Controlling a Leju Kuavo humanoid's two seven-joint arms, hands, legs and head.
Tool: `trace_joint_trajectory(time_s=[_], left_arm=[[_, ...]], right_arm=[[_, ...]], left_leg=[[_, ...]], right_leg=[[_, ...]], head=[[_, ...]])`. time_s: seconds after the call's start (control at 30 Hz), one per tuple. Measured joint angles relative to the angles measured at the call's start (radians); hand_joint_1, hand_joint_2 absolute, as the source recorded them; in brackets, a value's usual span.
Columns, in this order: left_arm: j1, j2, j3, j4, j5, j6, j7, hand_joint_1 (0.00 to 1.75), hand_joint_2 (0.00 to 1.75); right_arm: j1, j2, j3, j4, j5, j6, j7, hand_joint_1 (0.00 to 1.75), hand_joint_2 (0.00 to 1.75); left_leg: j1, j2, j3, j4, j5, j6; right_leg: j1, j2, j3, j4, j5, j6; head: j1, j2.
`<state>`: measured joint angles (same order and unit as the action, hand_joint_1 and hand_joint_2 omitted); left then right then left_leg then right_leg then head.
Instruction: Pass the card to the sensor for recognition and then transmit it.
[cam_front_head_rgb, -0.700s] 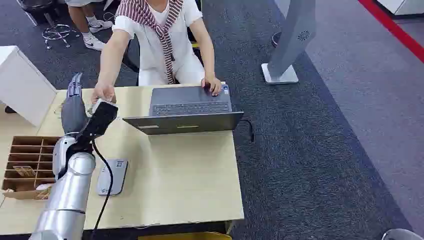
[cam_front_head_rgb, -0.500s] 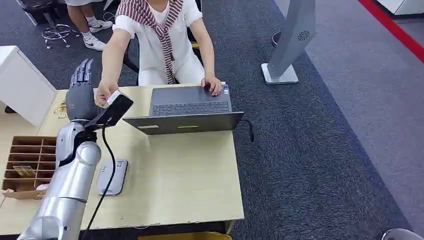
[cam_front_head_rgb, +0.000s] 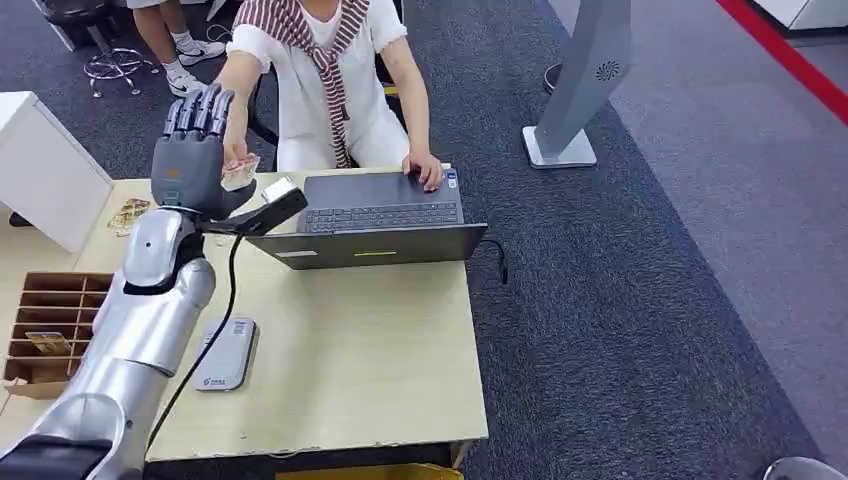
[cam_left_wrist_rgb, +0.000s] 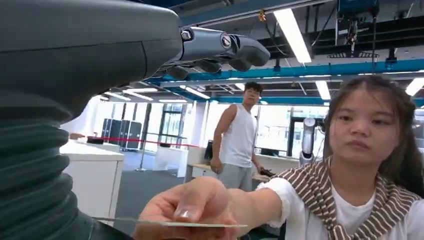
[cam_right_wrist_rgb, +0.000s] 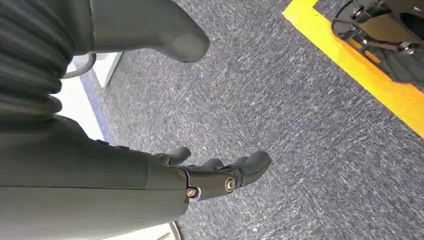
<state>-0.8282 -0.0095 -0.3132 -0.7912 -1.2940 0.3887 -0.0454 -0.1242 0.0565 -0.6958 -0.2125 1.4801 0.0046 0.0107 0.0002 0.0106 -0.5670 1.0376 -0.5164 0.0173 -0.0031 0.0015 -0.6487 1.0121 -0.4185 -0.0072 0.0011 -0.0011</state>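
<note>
card (cam_front_head_rgb: 240, 173) just beside left hand (cam_front_head_rgb: 190, 150)

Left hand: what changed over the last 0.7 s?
The left hand rose off the desk and moved away from the robot toward the seated person, fingers now extended upward. The person's hand drew back with it and holds the card at the robot's palm; whether the robot grips it is unclear. Laptop, card reader and right hand are unchanged.

Open grey laptop (cam_front_head_rgb: 378, 215) at table's (cam_front_head_rgb: 350, 380) far edge. Compartmented brown tray (cam_front_head_rgb: 55, 320) at left end (something small inside, unclear). White box (cam_front_head_rgb: 45, 165) beyond it. Grey pedestal stand (cam_front_head_rgb: 580, 90) on carpet.
</note>
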Motion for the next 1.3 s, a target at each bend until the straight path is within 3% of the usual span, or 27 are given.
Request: trace_joint_trajectory(time_s=[0.07,0.1,1.07,1.2,1.3], left_arm=[[-0.001,0.000,-0.003,0.003,0.000,0.000,0.001,0.00,1.75],[-0.001,0.000,-0.005,0.005,0.000,0.000,0.002,1.75,1.75],[-0.002,0.003,-0.017,0.014,0.023,-0.020,0.003,1.75,1.75],[0.000,-0.002,-0.017,0.014,0.035,-0.006,0.000,1.75,1.75],[0.016,-0.003,-0.017,0.005,0.074,0.030,-0.040,1.75,1.75]], right_arm=[[0.000,0.000,0.002,0.000,0.001,0.000,-0.002,0.00,1.75],[0.000,0.000,0.003,0.000,0.001,0.000,-0.002,0.00,1.75],[0.004,-0.008,0.043,0.000,0.034,0.010,-0.021,0.00,1.75],[0.004,-0.010,0.053,0.000,0.034,0.010,-0.024,0.00,1.75],[0.006,-0.010,0.054,0.000,0.032,0.008,-0.027,0.00,1.75]], left_leg=[[0.000,0.000,0.000,0.000,0.000,0.000],[0.000,0.000,0.000,0.000,0.000,0.000],[0.000,0.000,0.000,0.000,0.000,0.001],[0.000,0.000,0.000,0.000,0.000,0.001],[0.000,0.000,0.000,0.000,0.000,0.001]], right_leg=[[0.000,0.000,0.000,0.000,0.000,0.000],[0.000,0.000,0.000,0.000,0.000,0.000],[0.000,0.000,0.000,0.000,0.000,0.000],[0.000,0.000,0.000,0.000,0.000,0.000],[-0.001,0.000,0.000,0.000,0.000,0.000]], head=[[0.000,0.000],[0.000,0.000],[0.000,0.000],[0.000,0.000],[0.000,0.000]])
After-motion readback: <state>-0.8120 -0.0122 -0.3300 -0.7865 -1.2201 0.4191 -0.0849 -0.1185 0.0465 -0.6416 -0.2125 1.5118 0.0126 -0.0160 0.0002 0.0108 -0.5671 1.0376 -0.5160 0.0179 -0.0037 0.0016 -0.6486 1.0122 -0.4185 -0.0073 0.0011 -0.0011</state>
